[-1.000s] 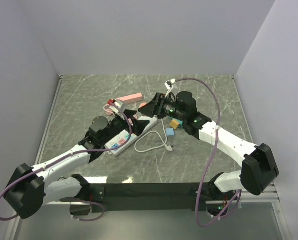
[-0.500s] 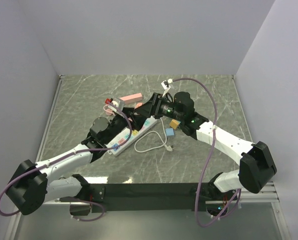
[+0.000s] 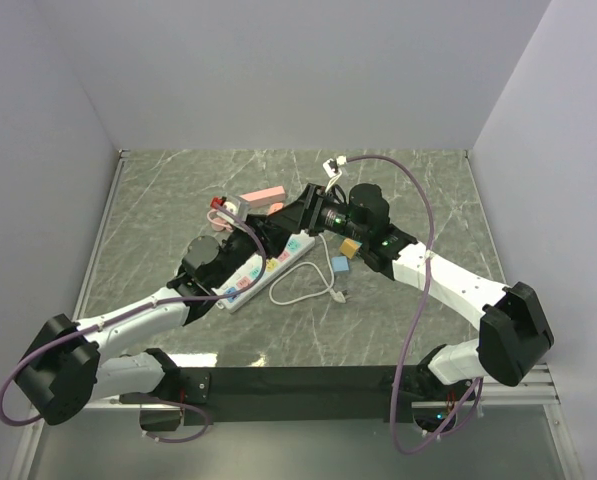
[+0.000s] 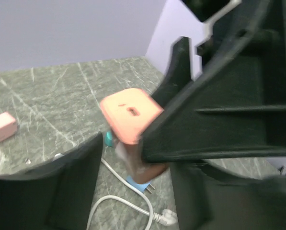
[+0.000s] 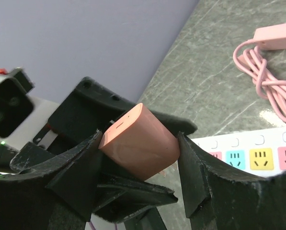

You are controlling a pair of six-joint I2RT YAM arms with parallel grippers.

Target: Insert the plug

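A salmon plug (image 5: 140,143) sits between the fingers of my right gripper (image 5: 139,140), which is shut on it and holds it above the table. It also shows in the left wrist view (image 4: 131,115), up against a right finger (image 4: 219,110). My left gripper (image 4: 138,160) is open, its jaws standing wide on either side just below the plug. In the top view the two grippers meet, left (image 3: 261,232) and right (image 3: 292,214), over the far end of the white power strip (image 3: 263,268). The strip's coloured sockets (image 5: 257,157) show behind the plug.
A pink power strip (image 3: 263,195) with its coiled pink cable (image 5: 269,86) lies behind the grippers. A blue plug (image 3: 340,264), a yellow block (image 3: 350,247) and the strip's looped white cable (image 3: 303,292) lie to the right of the white strip.
My left gripper has moved slightly forward, closing in under the plug. My right gripper has shifted slightly left with the plug. The strip has not moved.
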